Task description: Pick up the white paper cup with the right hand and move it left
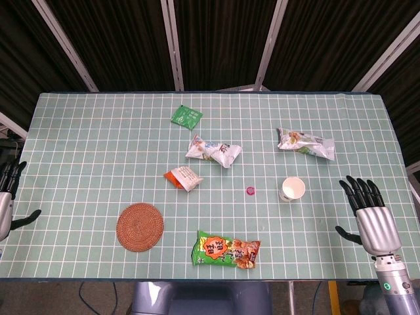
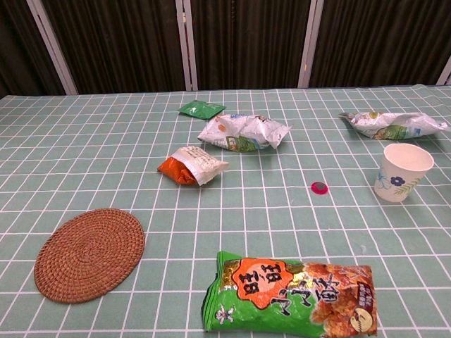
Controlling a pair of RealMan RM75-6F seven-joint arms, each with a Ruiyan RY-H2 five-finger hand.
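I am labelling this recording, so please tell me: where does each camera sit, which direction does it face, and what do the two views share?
Head view: high up, looking steeply down on the table; the left hand and right hand show at its sides, open.
Chest view: lower, looking forward across the table; no arm or hand shows.
Both show the white paper cup, woven coaster and green snack bag.
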